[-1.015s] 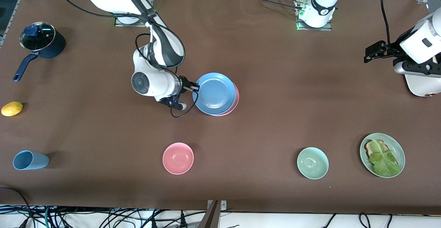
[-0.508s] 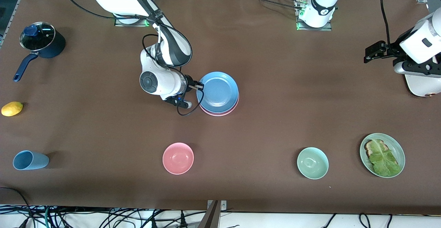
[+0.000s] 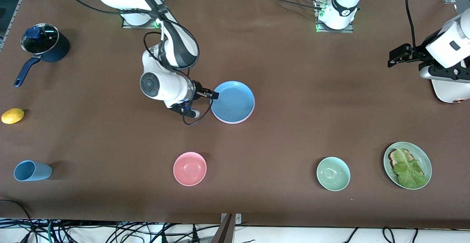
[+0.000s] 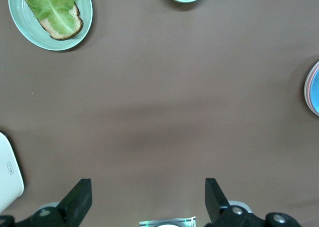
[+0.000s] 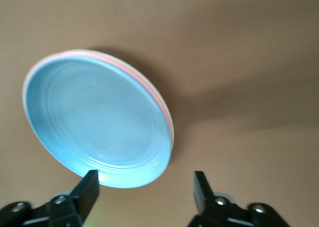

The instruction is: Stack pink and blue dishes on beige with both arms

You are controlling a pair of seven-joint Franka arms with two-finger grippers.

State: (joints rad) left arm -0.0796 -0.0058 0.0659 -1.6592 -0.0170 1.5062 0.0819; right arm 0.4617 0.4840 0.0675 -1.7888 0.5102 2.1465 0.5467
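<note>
The light blue plate point(image 3: 233, 101) lies flat on top of a stack at mid-table. Under it only the thin rim of the pink plate point(image 5: 162, 107) shows, with a pale edge of the beige plate point(image 5: 75, 51) below that. My right gripper point(image 3: 214, 95) is low at the stack's edge toward the right arm's end, open point(image 5: 144, 179), with the blue plate's point(image 5: 94, 122) rim just past its fingertips. My left gripper point(image 3: 393, 57) waits open point(image 4: 148, 187) over bare table at the left arm's end. The stack's edge point(image 4: 314, 90) shows in its view.
Along the side nearer the front camera stand a blue cup point(image 3: 32, 171), a pink bowl point(image 3: 190, 168), a green bowl point(image 3: 333, 173) and a green plate with toast and lettuce point(image 3: 407, 165). A lemon point(image 3: 13, 115) and a lidded pot point(image 3: 44, 46) sit at the right arm's end.
The blue plate, held tilted over the pink one, now lies flat and centred on the stack. My right gripper has let go of its rim. The left arm has not moved.
</note>
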